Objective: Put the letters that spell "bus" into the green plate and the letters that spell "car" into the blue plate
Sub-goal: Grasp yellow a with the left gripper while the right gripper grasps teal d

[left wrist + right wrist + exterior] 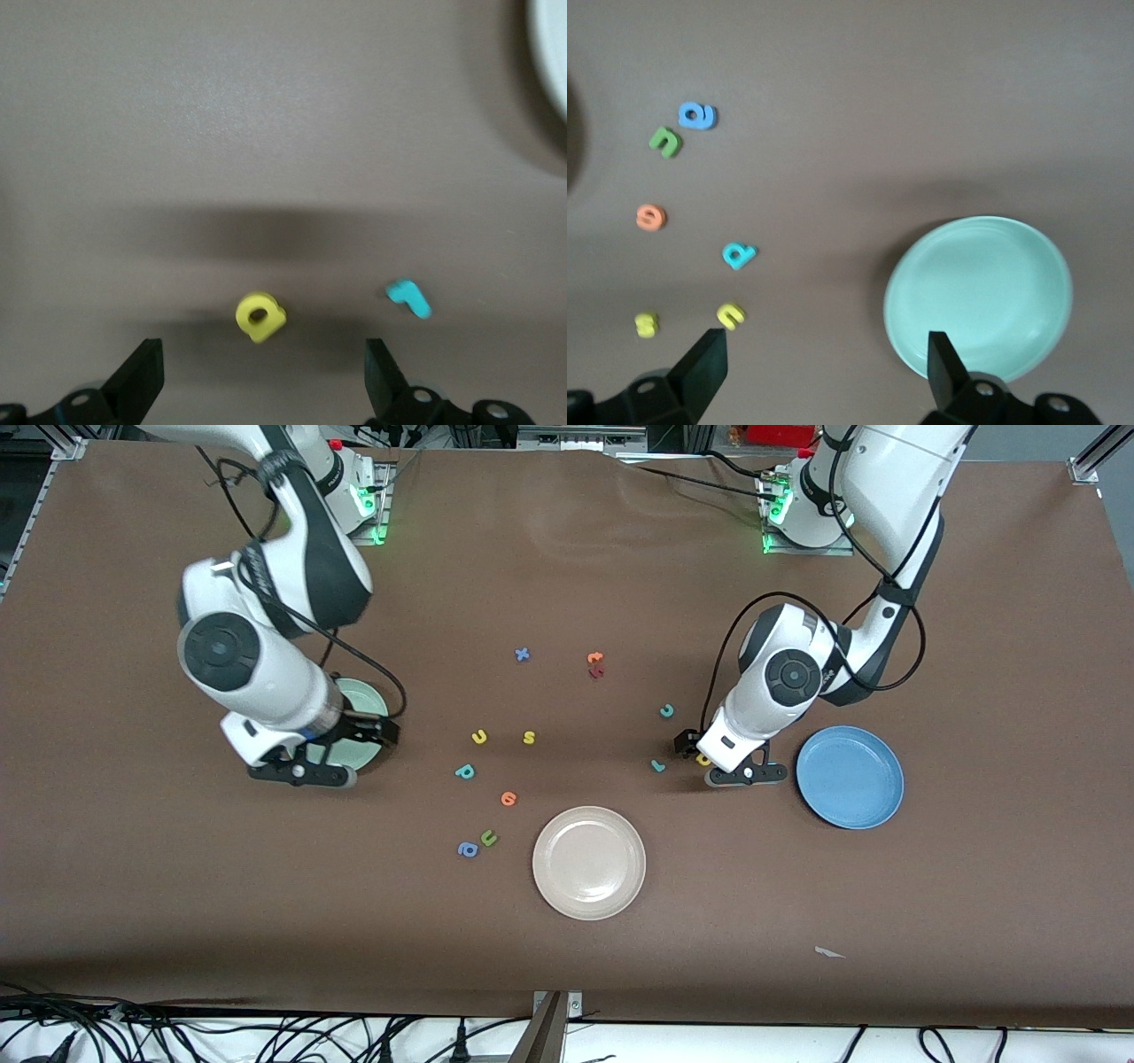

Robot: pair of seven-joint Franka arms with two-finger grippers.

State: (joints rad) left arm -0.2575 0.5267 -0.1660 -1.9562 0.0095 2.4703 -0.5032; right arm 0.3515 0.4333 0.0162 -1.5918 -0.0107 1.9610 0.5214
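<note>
Hovering over the green plate point(361, 700) at the right arm's end of the brown worktop point(567, 939), the right tool point(824, 350) has its fingers spread wide and pinches nothing. Its wrist view shows the plate empty, with a cluster of small foam letters beside it.

Those letters lie toward the middle of the worktop. The yellow-orange u point(479, 736) and the yellow s point(529, 737) sit side by side but apart, and the teal b point(464, 771) lies a little nearer the front camera than the u. An orange round letter point(508, 798) lies nearer still, and a green u point(488, 837) and a blue a point(468, 849) lie just beside each other, nearest of the group. A blue x point(523, 654) sits farther from the camera, with an orange letter point(595, 658) and a dark red letter point(596, 672) touching or almost so. A beige-white plate point(589, 862) rests empty near the green u.

Toward the left arm's end, the teal c point(666, 710) lies alone. The teal r point(657, 765) and the yellow a point(260, 317) lie near each other, the a under the left tool point(264, 372), whose fingers are spread wide with the a between them, untouched. The blue plate point(849, 777) lies empty just beside that tool.
</note>
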